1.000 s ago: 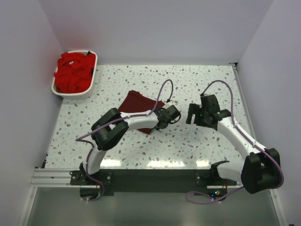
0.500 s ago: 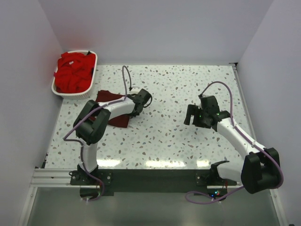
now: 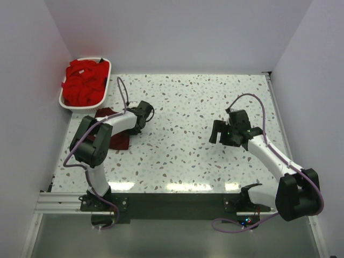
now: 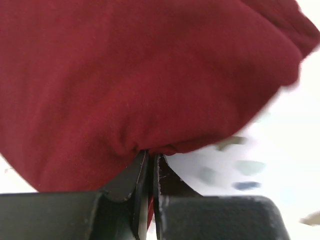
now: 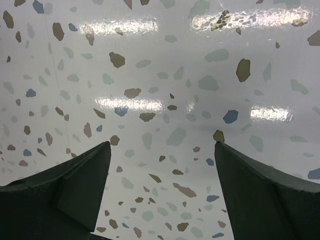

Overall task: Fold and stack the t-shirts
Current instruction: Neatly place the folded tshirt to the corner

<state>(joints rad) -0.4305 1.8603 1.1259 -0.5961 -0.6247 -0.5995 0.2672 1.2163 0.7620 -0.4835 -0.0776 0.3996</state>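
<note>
Basket: white slotted plastic basket [image 3: 80, 109] in the desk's [image 3: 188, 102] far-left corner, bright red t-shirts [image 3: 83, 83] heaped inside; we judge them all unfolded.
Maroon: dark maroon cloth t-shirt [image 3: 121, 142] just beside the basket, apparently folded.
Left hand [image 4: 149, 155]: pinched tight on its edge.
Right hand [image 5: 160, 145]: spread wide, empty.

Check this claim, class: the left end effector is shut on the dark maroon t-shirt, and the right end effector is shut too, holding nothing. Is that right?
Not quite. The right end effector is open: the right wrist view shows its fingers wide apart over the table, holding nothing. The left end effector is indeed shut on the dark maroon t-shirt.
</note>
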